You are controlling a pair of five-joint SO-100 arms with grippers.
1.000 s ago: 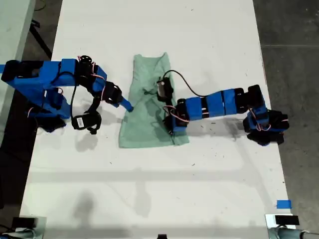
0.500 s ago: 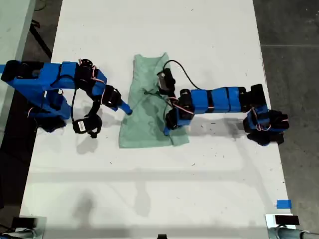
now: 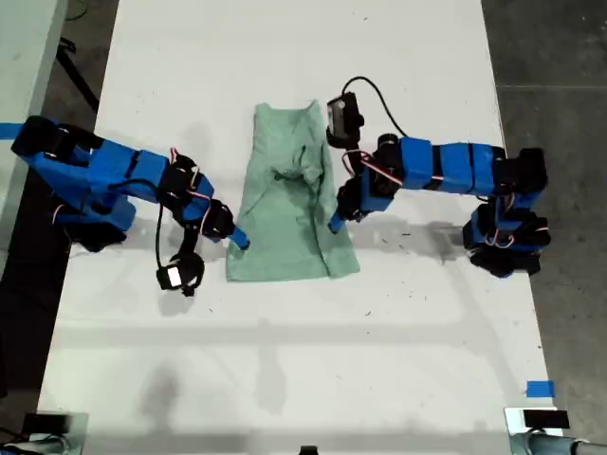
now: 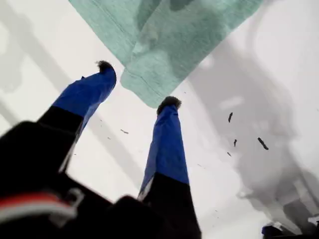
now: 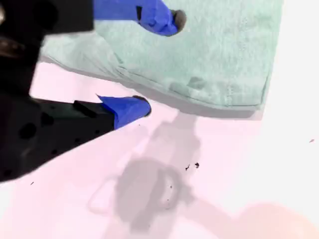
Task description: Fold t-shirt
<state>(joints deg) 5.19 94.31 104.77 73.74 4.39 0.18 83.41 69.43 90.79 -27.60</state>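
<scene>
The pale mint-green t-shirt (image 3: 285, 209) lies folded into a narrow strip on the white table (image 3: 285, 379). My first gripper (image 3: 239, 237) is at the shirt's edge on the exterior view's left, close to its near corner. In the first wrist view it (image 4: 137, 83) is open, and a hemmed corner of the shirt (image 4: 174, 40) points between the fingertips. My second gripper (image 3: 334, 226) is at the shirt's edge on the exterior view's right. It (image 5: 160, 62) is open, with one finger over the cloth (image 5: 214, 50) and the other over bare table.
The two arm bases stand at the table's sides in the exterior view. A blue tape mark (image 3: 539, 389) sits near the corner at that view's lower right. Dark floor borders the table on both sides. Small dark specks (image 4: 234, 142) dot the surface.
My second gripper has come off the shirt's lower middle and moved back to its edge. My first gripper has slid along the opposite edge toward the near corner.
</scene>
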